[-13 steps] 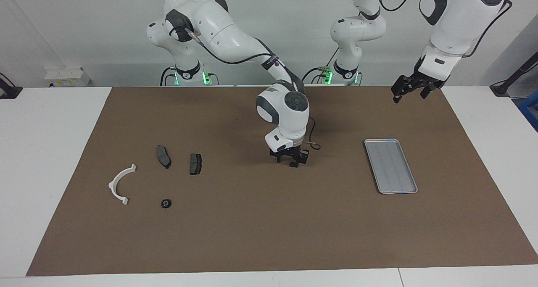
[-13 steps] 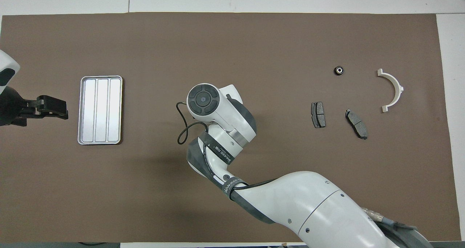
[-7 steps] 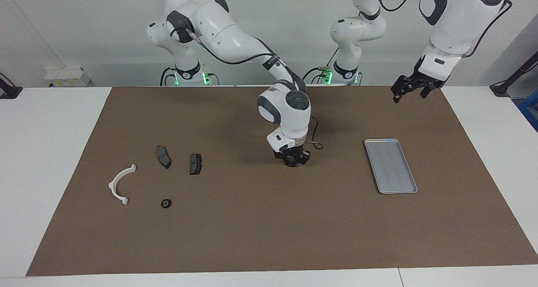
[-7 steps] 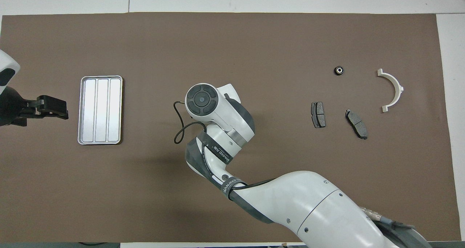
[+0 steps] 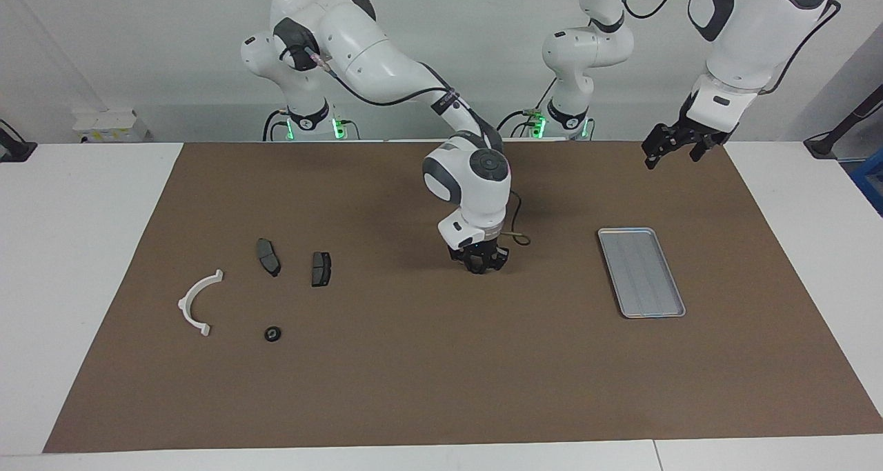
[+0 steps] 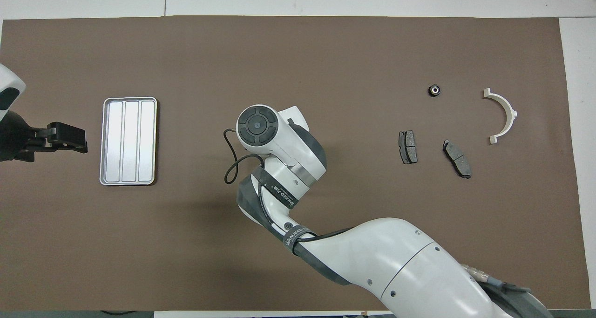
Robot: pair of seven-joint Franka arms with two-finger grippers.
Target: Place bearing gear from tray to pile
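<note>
Facing view: right end effector (image 5: 477, 267), fingers partly closed and empty, hangs over bare mat between tray (image 5: 641, 271) and pile. Bearing gear (image 5: 272, 334) lies beside the pile's white arc (image 5: 196, 302). Small, rigid, probably slippery; pinch its rim. Left end effector (image 5: 672, 143) waits, fingers apart.

The tray (image 5: 641, 272) is silver-grey metal with a dull sheen; the mat (image 5: 441, 361) is matt brown, paper-like. The arc (image 5: 197, 302) looks like smooth white plastic — the two pads (image 5: 295, 263) are dark, matt.
</note>
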